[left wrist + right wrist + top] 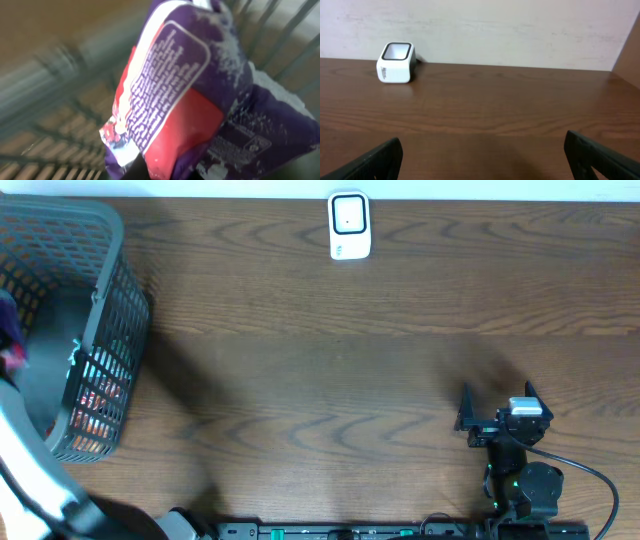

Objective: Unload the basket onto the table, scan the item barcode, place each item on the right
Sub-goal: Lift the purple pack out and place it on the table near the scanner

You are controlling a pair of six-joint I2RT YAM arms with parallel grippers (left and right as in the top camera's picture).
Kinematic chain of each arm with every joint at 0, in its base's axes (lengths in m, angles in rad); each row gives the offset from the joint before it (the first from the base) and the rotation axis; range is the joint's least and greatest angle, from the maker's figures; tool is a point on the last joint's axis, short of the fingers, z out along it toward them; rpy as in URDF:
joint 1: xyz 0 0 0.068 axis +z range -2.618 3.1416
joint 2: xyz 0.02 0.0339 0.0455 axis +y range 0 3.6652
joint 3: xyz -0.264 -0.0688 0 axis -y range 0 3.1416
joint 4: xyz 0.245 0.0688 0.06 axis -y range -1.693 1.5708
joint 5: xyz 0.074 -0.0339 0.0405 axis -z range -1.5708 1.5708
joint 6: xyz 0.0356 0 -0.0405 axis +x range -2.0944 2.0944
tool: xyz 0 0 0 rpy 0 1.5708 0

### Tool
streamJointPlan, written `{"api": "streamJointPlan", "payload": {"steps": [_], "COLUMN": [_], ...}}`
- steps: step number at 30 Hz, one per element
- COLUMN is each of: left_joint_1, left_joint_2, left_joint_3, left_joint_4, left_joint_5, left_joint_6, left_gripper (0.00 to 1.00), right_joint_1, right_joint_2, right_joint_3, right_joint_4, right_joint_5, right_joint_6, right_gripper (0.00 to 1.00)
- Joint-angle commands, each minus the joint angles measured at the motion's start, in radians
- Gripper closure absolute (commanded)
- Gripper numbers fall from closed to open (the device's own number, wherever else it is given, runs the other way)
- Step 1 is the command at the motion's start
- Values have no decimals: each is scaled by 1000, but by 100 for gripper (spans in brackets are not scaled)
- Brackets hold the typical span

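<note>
Inside the grey basket (pixel 112 300) at the left of the bench (pixel 330 360), purple packet (pixel 200 100) close before the left end effector, jaws shut (hold itself hidden), right end effector (pixel 498 405) wide open, empty.

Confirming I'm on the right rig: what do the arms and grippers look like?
The right arm is black, with a pale grey box at its wrist, green lights near its base and a black cable looping off one side. The right gripper has two slim black fingers. The left arm shows only a pale grey link, blurred near the camera.
</note>
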Motion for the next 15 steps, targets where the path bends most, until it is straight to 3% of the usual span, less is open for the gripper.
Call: {"api": "streamJointPlan", "payload": {"steps": [1, 4, 8, 11, 15], "left_joint_1": [-1, -1, -23, -128, -380], "left_joint_2": [-105, -194, -294, -326, -317], "left_joint_3": [24, 24, 24, 24, 22], "left_joint_4": [85, 214, 380, 446, 404], "left_joint_5": [212, 323, 449, 576, 565], "left_joint_6": [-160, -256, -510, -613, -631], "left_gripper": [93, 93, 92, 93, 93], "right_joint_1": [7, 7, 7, 7, 7], "right_joint_2": [-5, -5, -5, -5, -5], "right_joint_3": [-4, -3, -4, -4, -3], "right_joint_4": [-1, -1, -2, -1, -1], "right_joint_5": [-2, -2, -2, -2, -2], "right_joint_6": [-5, -5, -5, -5, -5], "right_gripper": [1, 1, 1, 1, 1]}}
